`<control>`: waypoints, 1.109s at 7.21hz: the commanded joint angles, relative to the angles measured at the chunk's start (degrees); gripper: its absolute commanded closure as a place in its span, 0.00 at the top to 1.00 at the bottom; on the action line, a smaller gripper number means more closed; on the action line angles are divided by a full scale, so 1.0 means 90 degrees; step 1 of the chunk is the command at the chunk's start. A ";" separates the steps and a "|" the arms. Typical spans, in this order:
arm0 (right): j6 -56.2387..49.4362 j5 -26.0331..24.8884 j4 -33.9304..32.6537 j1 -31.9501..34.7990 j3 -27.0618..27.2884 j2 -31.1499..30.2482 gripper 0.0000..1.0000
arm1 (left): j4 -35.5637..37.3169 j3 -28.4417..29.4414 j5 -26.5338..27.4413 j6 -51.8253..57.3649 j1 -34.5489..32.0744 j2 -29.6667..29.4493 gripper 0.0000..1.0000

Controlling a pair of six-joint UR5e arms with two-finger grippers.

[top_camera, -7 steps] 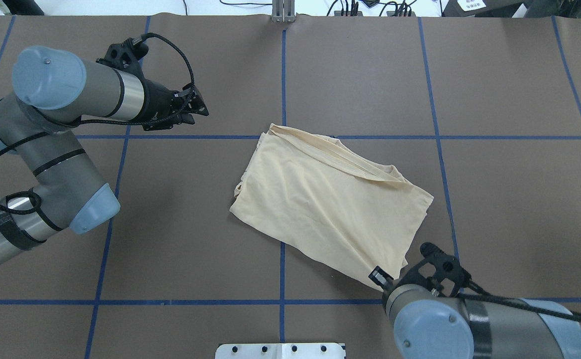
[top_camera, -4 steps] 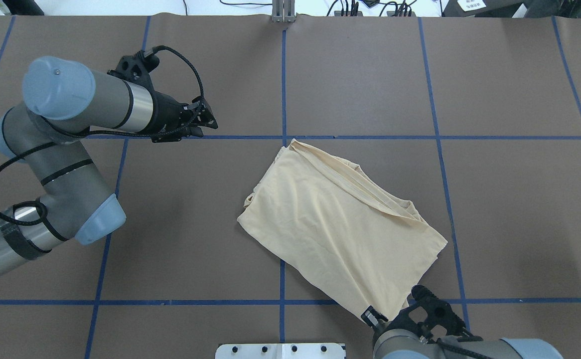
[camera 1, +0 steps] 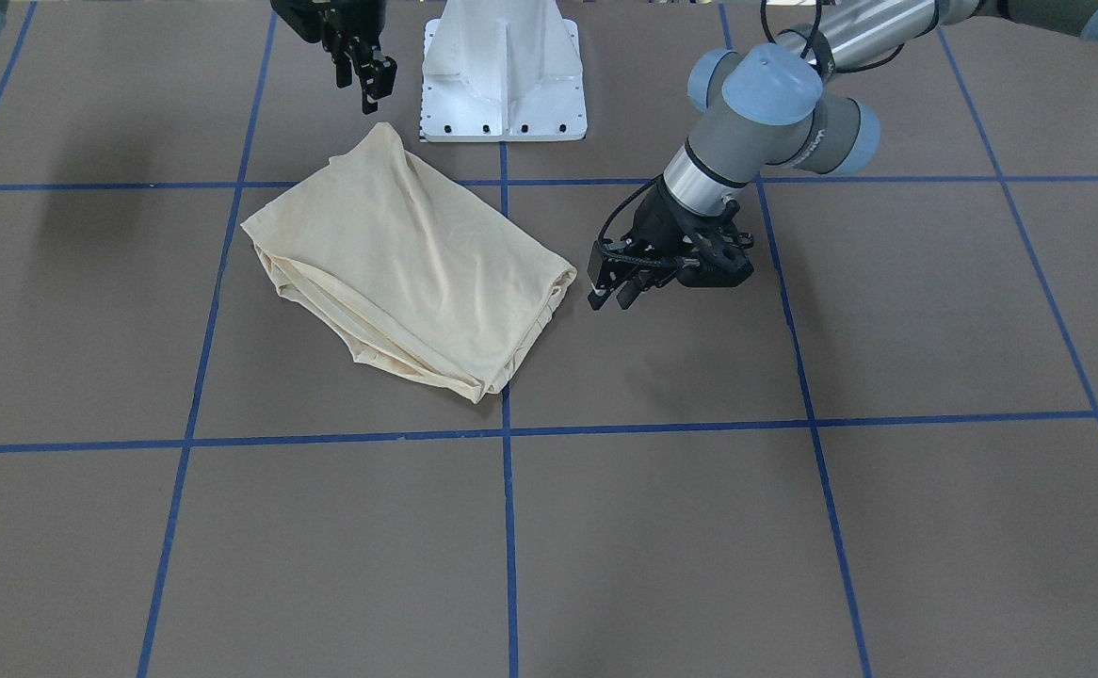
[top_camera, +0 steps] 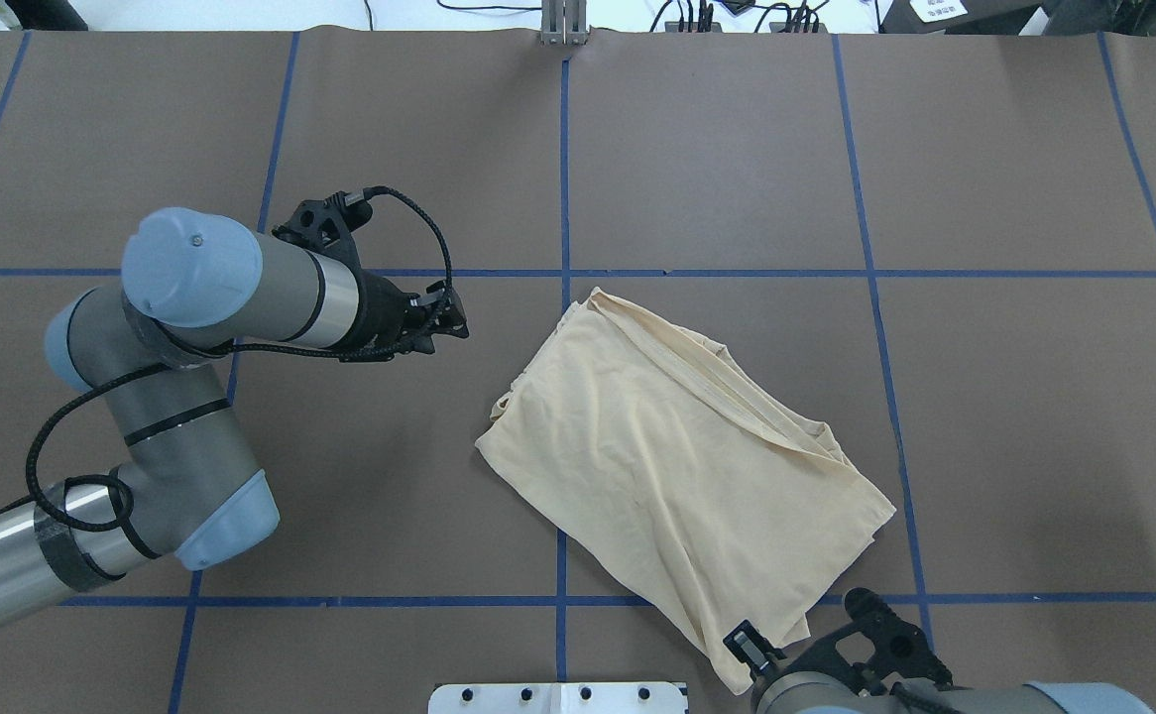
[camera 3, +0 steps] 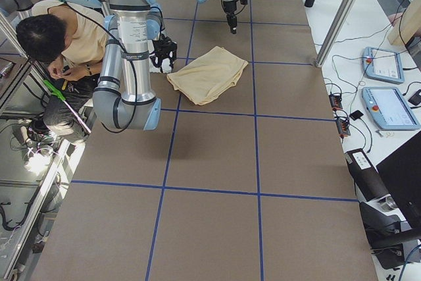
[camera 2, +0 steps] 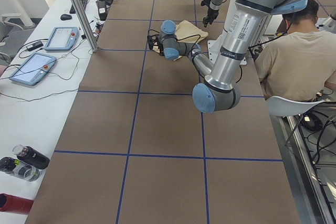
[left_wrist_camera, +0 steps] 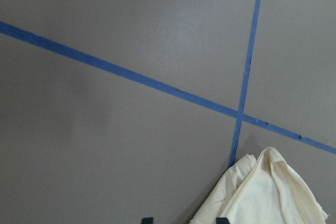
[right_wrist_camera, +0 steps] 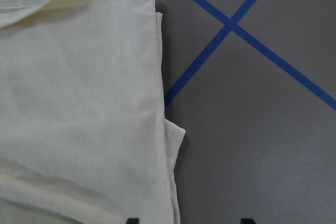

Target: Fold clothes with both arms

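The cream-yellow shirt (top_camera: 677,456) lies folded and slanted on the brown table, plain side up; print and label are hidden. It also shows in the front view (camera 1: 408,264), left wrist view (left_wrist_camera: 268,192) and right wrist view (right_wrist_camera: 79,103). My right gripper (top_camera: 756,650) is open above the shirt's near corner, by the base; the front view shows this gripper (camera 1: 372,89) just clear of the cloth. My left gripper (top_camera: 457,319) is open and empty, a short way left of the shirt's far-left corner, and also shows in the front view (camera 1: 608,298).
Blue tape lines (top_camera: 563,178) grid the table. The white pedestal base (camera 1: 502,75) stands at the near edge beside the right gripper. A seated person (camera 2: 294,61) is next to the robot. Tablets (camera 3: 385,64) lie on a side bench.
The shirt slid toward the base and to the right as my right gripper drew its near corner back; that gripper now stands open above the corner. My left gripper moved right and nearer the shirt.
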 commanded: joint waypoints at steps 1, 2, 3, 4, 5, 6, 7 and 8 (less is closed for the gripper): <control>-0.0511 0.0634 0.0010 0.0786 0.0208 0.0028 1.00 | 0.1100 -0.0516 0.0479 -0.0008 0.0597 0.0063 0.51; -0.1202 0.0869 0.0010 0.1293 0.0199 0.0067 1.00 | 0.1125 -0.0470 0.0802 -0.0008 0.1016 0.0083 0.51; -0.1885 0.1084 0.0048 0.1898 0.0140 0.0087 1.00 | 0.1125 -0.0392 0.0815 -0.0008 0.1126 0.0034 0.52; -0.2424 0.1424 0.0059 0.2358 0.0092 0.0077 1.00 | 0.1106 -0.0314 0.0815 0.0001 0.1176 -0.0005 0.53; -0.2652 0.1554 0.0068 0.2614 0.0004 0.0077 1.00 | 0.1096 -0.0304 0.0815 0.0011 0.1196 -0.0005 0.53; -0.2780 0.1545 0.0078 0.2646 -0.0113 0.0077 1.00 | 0.1077 -0.0245 0.0815 0.0060 0.1196 -0.0005 0.53; -0.2791 0.1545 0.0078 0.2646 -0.0172 0.0077 1.00 | 0.1077 -0.0206 0.0902 0.0079 0.1196 -0.0044 0.53; -0.2810 0.1535 0.0078 0.2675 -0.0192 0.0077 1.00 | 0.1067 -0.0167 0.1038 0.0089 0.1196 -0.0054 0.52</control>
